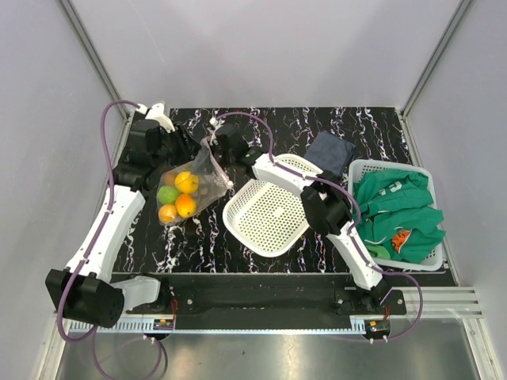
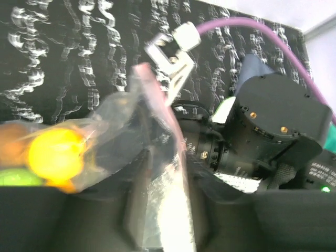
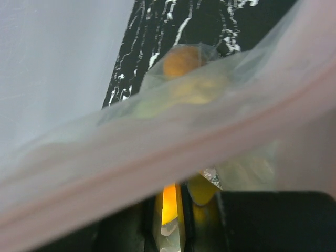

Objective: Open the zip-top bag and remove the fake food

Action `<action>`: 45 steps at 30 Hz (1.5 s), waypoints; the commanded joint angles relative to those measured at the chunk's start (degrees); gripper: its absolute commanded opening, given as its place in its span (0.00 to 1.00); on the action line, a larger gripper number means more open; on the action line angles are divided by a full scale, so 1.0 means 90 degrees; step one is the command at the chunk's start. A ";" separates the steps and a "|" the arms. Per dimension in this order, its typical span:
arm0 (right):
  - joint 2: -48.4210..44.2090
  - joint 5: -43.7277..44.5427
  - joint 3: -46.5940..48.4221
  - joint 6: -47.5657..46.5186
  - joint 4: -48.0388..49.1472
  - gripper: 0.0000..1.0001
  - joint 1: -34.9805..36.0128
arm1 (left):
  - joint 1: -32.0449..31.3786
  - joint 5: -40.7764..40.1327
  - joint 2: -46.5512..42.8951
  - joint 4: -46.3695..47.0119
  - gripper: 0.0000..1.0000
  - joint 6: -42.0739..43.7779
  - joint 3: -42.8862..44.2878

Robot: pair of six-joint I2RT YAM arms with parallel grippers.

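Left hand [image 2: 160,223]: open near the top edge of the zip-top bag [image 1: 198,178]; we see clear film close to its fingers, not pinched.
Right hand [image 3: 169,220]: clamped on the same edge from the three o'clock side, with a sliver of plastic caught in the gap.
Zip strip [image 2: 157,105]: pinkish and held by our right hand only; we cannot tell whether the seal has parted.
Fake food [image 1: 181,196]: orange, yellow and green pieces inside the bag, sagging toward six o'clock.
Bag's place: at ten o'clock on the bench [image 1: 317,127], just beside the white basket [image 1: 269,214].
Risk: if either hand grips both layers, pulling would tug the bag rather than open it. The slick film could slip free, and fruit could then roll off the nine o'clock edge.
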 commanded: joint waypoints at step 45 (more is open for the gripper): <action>-0.0819 -0.0021 -0.0386 -0.0012 0.0273 0.25 -0.0052 | -0.0257 -0.0287 0.1970 -0.1033 0.04 0.0858 0.2050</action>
